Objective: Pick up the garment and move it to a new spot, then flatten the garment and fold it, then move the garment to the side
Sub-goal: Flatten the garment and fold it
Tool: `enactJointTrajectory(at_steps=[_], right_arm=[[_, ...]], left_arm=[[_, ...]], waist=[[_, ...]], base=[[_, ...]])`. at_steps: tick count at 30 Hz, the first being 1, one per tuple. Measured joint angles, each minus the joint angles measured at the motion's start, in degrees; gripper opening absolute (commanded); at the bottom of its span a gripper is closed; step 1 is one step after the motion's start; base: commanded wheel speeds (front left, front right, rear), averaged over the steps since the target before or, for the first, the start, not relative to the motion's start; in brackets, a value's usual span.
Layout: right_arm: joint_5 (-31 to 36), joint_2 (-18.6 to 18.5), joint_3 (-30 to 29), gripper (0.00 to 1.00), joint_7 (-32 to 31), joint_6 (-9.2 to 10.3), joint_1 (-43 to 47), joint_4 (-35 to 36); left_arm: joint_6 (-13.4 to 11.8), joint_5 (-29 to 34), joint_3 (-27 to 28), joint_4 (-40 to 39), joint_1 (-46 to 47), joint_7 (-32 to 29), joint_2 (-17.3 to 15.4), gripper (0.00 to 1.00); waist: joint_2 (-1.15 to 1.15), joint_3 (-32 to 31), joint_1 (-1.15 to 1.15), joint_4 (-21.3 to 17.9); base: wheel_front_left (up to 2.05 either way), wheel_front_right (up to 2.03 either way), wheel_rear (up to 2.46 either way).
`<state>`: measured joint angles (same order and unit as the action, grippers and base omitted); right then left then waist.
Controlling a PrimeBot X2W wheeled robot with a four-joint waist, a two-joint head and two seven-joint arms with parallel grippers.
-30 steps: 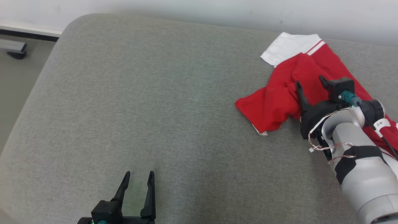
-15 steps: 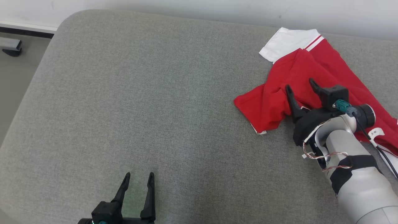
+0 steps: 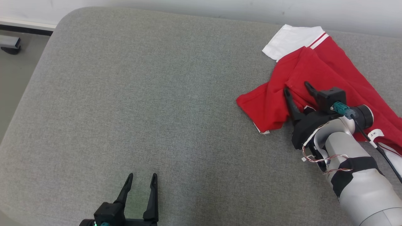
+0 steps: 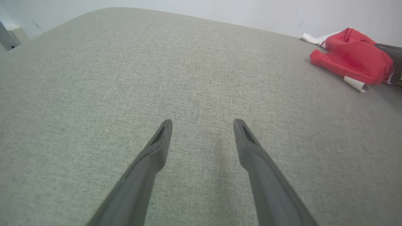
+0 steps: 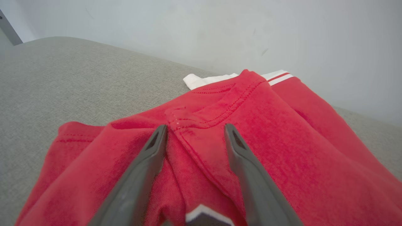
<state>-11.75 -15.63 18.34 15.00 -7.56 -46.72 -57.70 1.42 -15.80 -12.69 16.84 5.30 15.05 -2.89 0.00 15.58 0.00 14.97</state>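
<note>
The garment (image 3: 326,72) is red with a white band and lies crumpled at the far right of the grey cushion (image 3: 157,103). My right gripper (image 3: 296,87) rests low on its near-left part, jaws apart. In the right wrist view, a stitched ridge of the red garment (image 5: 267,125) stands between the two fingers of the right gripper (image 5: 196,126), and the fingertips press into the cloth. My left gripper (image 3: 142,175) stays open over bare cushion at the near edge, far from the cloth. In the left wrist view, the left gripper (image 4: 203,121) holds nothing and the garment (image 4: 351,61) lies far off to the upper right.
A pale wall (image 3: 220,9) runs close behind the cushion and the garment. The cushion's rounded left edge drops to the floor, where a dark furniture foot (image 3: 10,49) stands. A wide stretch of grey cushion lies between the two grippers.
My right gripper has slid left and slightly back over the garment, and its fingers now straddle a fold and stand slightly closer together. The head camera shifted a little. The left gripper has not moved.
</note>
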Motion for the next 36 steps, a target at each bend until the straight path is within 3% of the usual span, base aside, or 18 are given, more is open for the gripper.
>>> enactJointTrajectory(at_steps=[1, 3, 4, 5, 13, 21, 26, 27, 28, 29, 30, 33, 36], right_arm=[[-0.07, -0.01, -0.01, 0.47, -0.01, 0.00, -0.02, -0.01], [-0.11, -0.19, -0.19, 0.23, 0.00, 0.00, -0.02, 0.05], [-0.12, -0.36, -0.35, 0.03, -0.01, 0.00, -0.01, 0.32], [-0.13, -0.48, -0.55, 0.00, 0.00, 0.00, -0.01, 0.60], [-0.08, 0.77, -2.47, 0.00, -0.01, 0.00, 1.59, 7.49], [-3.46, 7.16, -2.76, 0.00, -0.01, 0.01, 3.85, 21.78], [-4.91, 10.48, 0.30, 0.00, 0.11, 0.00, 6.75, 27.36], [-5.16, 10.90, 1.91, 0.08, 0.13, 0.01, 7.71, 27.09], [-5.56, 11.15, 4.05, 0.40, 0.12, 0.01, 8.68, 26.33], [-7.03, 11.50, 6.72, 0.79, 0.11, 0.01, 9.84, 25.70], [-8.76, 11.72, 10.11, 1.00, 0.11, 0.01, 10.77, 25.06], [-13.92, 12.48, 18.82, 1.00, -0.35, 0.00, 12.68, 21.89], [-17.18, 12.17, 22.65, 1.00, -0.25, 0.01, 12.75, 20.69]], left_arm=[[0.00, 0.00, -0.02, 0.03, 0.00, 0.00, 0.00, 1.00], [0.00, 0.00, -0.04, 0.07, 0.00, 0.00, 0.01, 1.00], [0.00, 0.00, 0.00, 0.08, 0.00, 0.00, 0.00, 1.00], [-0.01, 0.00, 0.03, 0.07, 0.00, 0.00, 0.00, 1.00], [0.08, 0.12, 0.69, 0.36, -0.14, 0.00, 0.01, 1.00], [0.80, 1.47, 2.16, 1.03, -1.01, 0.00, 0.01, 1.00], [1.46, 2.19, 2.72, 1.42, -1.86, 0.00, 0.01, 1.00], [1.54, 2.32, 2.93, 1.49, -1.95, 0.00, 0.01, 1.00], [1.59, 2.42, 3.12, 1.54, -2.09, 0.00, 0.01, 1.00], [1.62, 2.58, 3.37, 1.59, -2.37, 0.00, 0.01, 1.00], [1.65, 2.71, 3.52, 1.69, -2.72, 0.00, 0.00, 1.00], [1.67, 2.81, 3.77, 1.93, -3.24, 0.00, 0.00, 1.00], [1.71, 2.88, 4.04, 1.98, -3.39, 0.00, 0.01, 1.00]], waist=[[0.00, 0.02, 0.00, 0.01], [0.00, -0.02, 0.00, 0.06], [0.00, -0.07, 0.00, 0.09], [0.00, -0.12, 0.00, 0.09], [0.00, -1.29, 0.00, -0.33], [0.00, -4.46, 0.00, -1.61], [0.00, -6.79, 0.00, -2.18], [0.00, -7.24, 0.00, -2.26], [0.00, -7.66, -0.01, -2.32], [0.00, -8.08, -0.01, -2.39], [0.00, -8.45, -0.01, -2.46], [0.00, -9.30, -0.01, -2.74], [0.00, -9.63, -0.01, -3.42]], base=[[0.00, 0.00, 0.00], [0.00, 0.00, 0.00], [0.00, 0.00, 0.00], [0.00, 0.00, 0.00], [0.00, 0.00, 0.00], [0.00, 0.00, 0.00], [0.00, 0.00, 0.00], [0.00, 0.00, 0.00], [0.00, 0.00, 0.00], [0.00, 0.00, 0.00], [0.00, 0.00, 0.00], [0.00, 0.00, 0.00], [0.00, 0.00, 0.00]])
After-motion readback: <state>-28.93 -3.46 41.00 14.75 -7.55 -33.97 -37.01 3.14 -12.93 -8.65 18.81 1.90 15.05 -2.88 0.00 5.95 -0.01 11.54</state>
